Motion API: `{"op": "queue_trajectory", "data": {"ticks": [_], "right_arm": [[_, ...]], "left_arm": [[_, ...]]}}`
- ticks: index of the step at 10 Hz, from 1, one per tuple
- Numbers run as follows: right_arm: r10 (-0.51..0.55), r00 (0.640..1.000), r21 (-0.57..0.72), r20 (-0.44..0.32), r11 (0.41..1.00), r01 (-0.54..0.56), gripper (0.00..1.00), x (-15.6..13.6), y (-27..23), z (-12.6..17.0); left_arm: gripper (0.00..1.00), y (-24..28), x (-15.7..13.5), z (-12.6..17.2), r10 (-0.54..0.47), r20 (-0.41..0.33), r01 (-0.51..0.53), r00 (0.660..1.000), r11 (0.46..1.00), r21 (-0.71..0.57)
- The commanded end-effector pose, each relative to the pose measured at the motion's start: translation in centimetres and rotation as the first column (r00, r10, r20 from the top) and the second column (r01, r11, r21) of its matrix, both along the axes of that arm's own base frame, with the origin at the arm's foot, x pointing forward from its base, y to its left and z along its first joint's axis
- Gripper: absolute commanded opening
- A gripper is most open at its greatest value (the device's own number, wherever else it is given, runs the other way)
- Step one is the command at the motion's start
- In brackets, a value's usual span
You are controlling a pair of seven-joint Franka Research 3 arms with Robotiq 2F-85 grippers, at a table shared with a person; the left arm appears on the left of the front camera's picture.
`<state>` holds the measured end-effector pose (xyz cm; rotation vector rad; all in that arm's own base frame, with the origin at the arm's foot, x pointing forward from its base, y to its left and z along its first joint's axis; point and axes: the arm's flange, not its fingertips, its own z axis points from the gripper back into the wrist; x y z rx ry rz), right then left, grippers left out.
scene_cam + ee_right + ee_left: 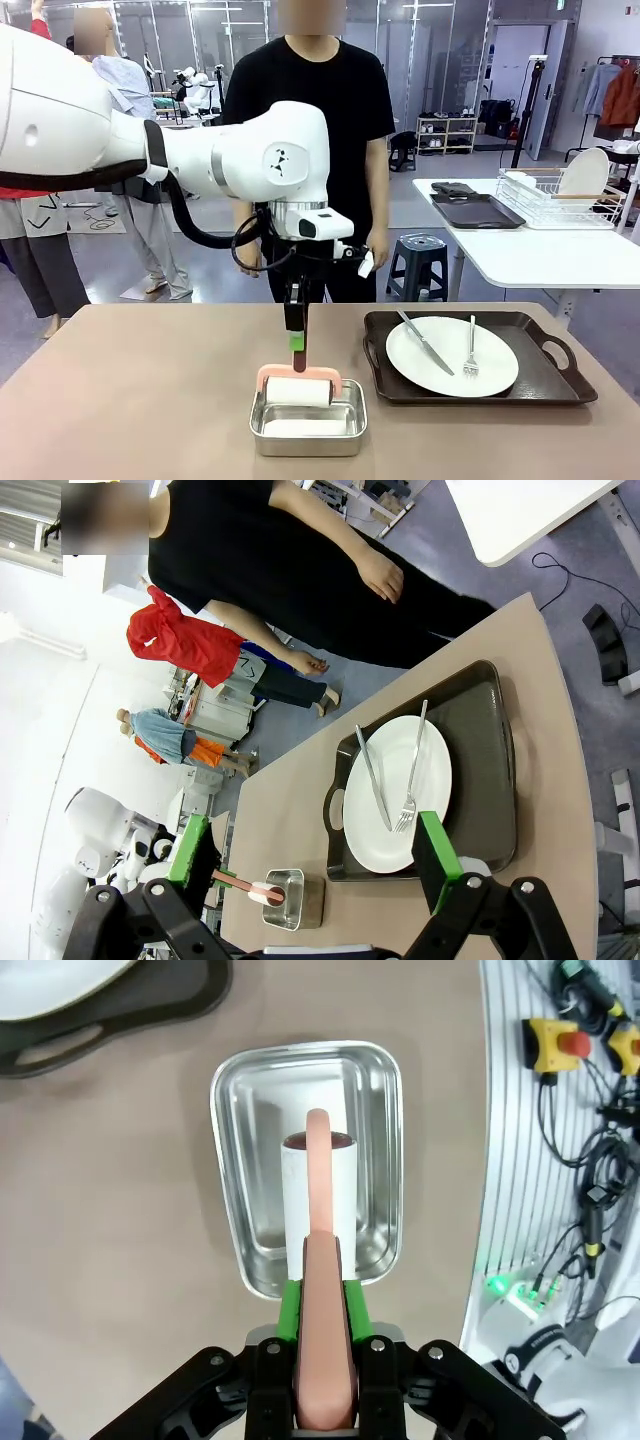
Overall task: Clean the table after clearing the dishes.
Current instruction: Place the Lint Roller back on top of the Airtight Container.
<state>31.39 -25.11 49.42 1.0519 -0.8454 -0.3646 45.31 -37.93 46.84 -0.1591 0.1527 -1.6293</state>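
Observation:
My left gripper (297, 345) points straight down, shut on the pink handle of a lint roller (298, 390). The roller's white drum hangs over a square steel pan (308, 428) near the front of the tan table (150, 390). From the left wrist view, green pads (290, 1305) clamp the roller handle (322, 1360) over the pan (225, 1160). One white plate (452, 362) with knife (425, 342) and fork (471, 352) lies on a dark tray (545, 385) to the right. My right gripper (311, 825) is open high up, off to the side of the plate (398, 792) and tray (490, 770).
A person in black (310, 100) stands at the table's far edge, hands down. Behind on the right, a white table (540, 255) carries a dish rack (560, 195) and another dark tray (477, 212). A blue stool (420, 262) stands beside it.

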Motion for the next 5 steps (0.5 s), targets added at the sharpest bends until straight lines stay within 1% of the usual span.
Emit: {"op": "queue_trajectory", "data": {"ticks": [1, 3, 5], "right_arm": [[0.004, 1.000, 0.004, 0.017, 1.000, -0.004, 1.00, -0.2, 0.0, 0.2], [0.004, 1.000, 0.004, 0.017, 1.000, -0.004, 1.00, -0.2, 0.0, 0.2], [0.004, 1.000, 0.004, 0.017, 1.000, -0.004, 1.00, -0.2, 0.0, 0.2]], "left_arm": [[0.20, 0.5, 0.2, -0.9, 0.050, 0.004, -0.049, 0.999, 0.998, -0.050], [0.20, 0.8, 1.1, -2.4, 0.046, 0.017, -0.045, 0.999, 0.996, -0.073], [0.20, 1.2, 2.5, -4.2, 0.058, 0.001, -0.058, 0.998, 0.997, -0.060]]}}
